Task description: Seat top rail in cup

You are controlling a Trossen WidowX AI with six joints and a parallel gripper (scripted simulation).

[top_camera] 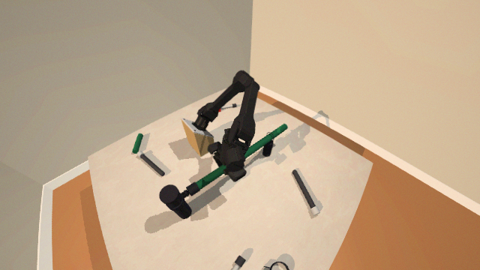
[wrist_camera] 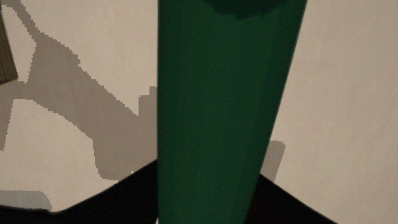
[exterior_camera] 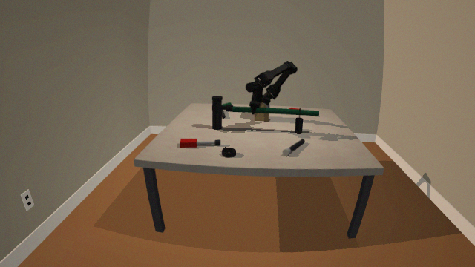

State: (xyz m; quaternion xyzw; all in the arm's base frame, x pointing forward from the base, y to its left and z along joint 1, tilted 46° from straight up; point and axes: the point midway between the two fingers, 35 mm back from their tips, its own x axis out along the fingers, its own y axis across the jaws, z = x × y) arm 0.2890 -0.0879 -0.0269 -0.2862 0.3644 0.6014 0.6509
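Note:
The green rail [top_camera: 211,176] [exterior_camera: 282,110] [wrist_camera: 215,90] runs nearly level above the table. My gripper [top_camera: 231,167] [exterior_camera: 254,110] [wrist_camera: 202,168] is shut on it between the two posts. The rail's left end meets the mouth of the black rail-end cup [top_camera: 193,188] [exterior_camera: 229,108]; how deep it sits inside is hidden. The cup hangs beside the upper part of the big black post [top_camera: 182,211] [exterior_camera: 217,120], roughly in line with the rail. The brace band is hard to make out against the post. The rail's other end passes through the thin loop cap [exterior_camera: 299,115] on the small post [top_camera: 267,148] [exterior_camera: 298,127].
A wooden block [top_camera: 193,142] [exterior_camera: 261,117] stands behind the rail near the arm. A green-handled tool [top_camera: 138,143] lies at the left. A dark rod with a pale end [top_camera: 304,189] [exterior_camera: 295,146], a red-handled tool [exterior_camera: 188,143] and a black ring [exterior_camera: 228,152] lie in front.

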